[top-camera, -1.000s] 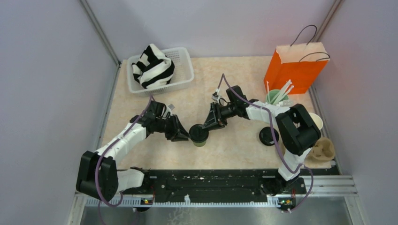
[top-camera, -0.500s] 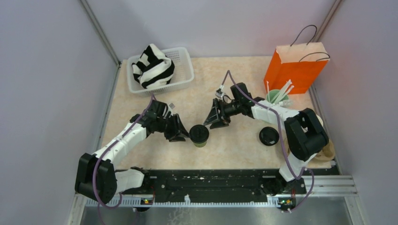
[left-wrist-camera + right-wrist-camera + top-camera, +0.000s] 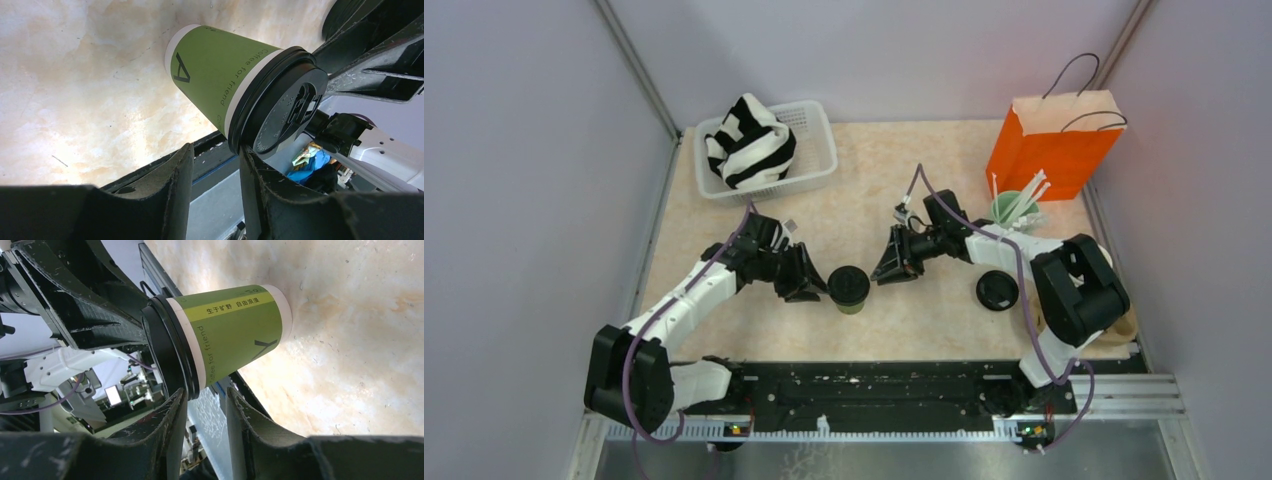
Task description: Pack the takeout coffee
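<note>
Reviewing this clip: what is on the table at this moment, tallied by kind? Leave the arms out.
Lidded green cup: 1
Loose black lid: 1
Orange paper bag: 1
White basket: 1
Striped cloth: 1
Tumbler of straws: 1
Total: 6 in plain view. Anything hidden at the far right is not counted.

Green paper cup [image 3: 230, 335] with black lid [image 3: 167, 347] stands on the marbled table [image 3: 350, 315]. It is printed "Coffee for friend", with Chinese text on a lighter band. Right gripper [image 3: 206, 400] is in the foreground, fingers [image 3: 165, 440] parted, nothing between them, cup just beyond. Left gripper [image 3: 144, 322] sits dark behind the lid.
</note>
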`<state>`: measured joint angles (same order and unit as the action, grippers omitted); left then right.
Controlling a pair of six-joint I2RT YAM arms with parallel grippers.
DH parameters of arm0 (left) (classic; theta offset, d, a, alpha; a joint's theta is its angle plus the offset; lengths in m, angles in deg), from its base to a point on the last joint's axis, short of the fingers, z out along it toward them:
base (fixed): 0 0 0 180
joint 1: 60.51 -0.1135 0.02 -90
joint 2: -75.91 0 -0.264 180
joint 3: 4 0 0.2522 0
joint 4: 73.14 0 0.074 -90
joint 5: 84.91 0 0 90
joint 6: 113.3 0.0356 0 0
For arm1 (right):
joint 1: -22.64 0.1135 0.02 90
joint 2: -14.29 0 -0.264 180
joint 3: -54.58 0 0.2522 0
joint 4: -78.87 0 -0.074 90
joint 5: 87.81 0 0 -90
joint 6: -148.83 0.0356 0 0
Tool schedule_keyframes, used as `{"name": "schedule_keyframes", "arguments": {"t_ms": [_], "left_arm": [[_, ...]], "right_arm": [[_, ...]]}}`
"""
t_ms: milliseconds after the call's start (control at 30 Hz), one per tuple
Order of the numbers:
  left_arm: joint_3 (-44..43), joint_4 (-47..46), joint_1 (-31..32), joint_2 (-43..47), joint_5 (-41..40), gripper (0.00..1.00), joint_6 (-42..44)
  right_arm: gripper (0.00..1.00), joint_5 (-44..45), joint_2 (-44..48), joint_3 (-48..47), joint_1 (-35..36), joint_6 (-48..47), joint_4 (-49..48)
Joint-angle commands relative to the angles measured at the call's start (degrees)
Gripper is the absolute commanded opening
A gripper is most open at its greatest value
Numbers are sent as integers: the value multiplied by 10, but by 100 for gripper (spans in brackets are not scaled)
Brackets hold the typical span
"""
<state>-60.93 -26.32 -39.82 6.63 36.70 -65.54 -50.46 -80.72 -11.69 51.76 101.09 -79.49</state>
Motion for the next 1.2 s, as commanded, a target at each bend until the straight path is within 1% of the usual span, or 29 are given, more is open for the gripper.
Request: {"name": "schedule_keyframes", "arguments": {"t_ms": [0, 333, 433, 567, 667, 733, 833, 967, 1067, 1167], "left_arm": [[15, 22, 1, -23, -74, 44, 26], [15, 16, 1, -36, -74, 42, 26], [21, 20, 2, -43, -81, 42, 25], [63, 16, 2, -49, -90, 40, 18], [87, 19, 3, -43, -100, 40, 19], [74, 34, 2, -40, -110, 40, 29], [25, 60, 2, -28, -121, 41, 44], [-36, 69, 3, -17, -98, 44, 45], [-52, 59, 3, -9, -86, 49, 32], [-58, 57, 2, -4, -89, 49, 31]], "right_arm": [[34, -7, -7, -6, 9, -2, -34], [33, 10, -33, -6, 21, -1, -44], [32, 49, -39, 5, 22, -13, -22], [32, 104, -54, 40, 21, -29, -2], [32, 114, -51, 58, 20, -27, -6], [32, 106, -46, 49, 21, -27, 1], [33, 88, -27, 2, 20, -30, 22], [36, 56, -13, -42, 21, -26, 36], [38, 40, -5, -50, 21, -10, 25], [39, 38, 1, -58, 21, -5, 29]]}}
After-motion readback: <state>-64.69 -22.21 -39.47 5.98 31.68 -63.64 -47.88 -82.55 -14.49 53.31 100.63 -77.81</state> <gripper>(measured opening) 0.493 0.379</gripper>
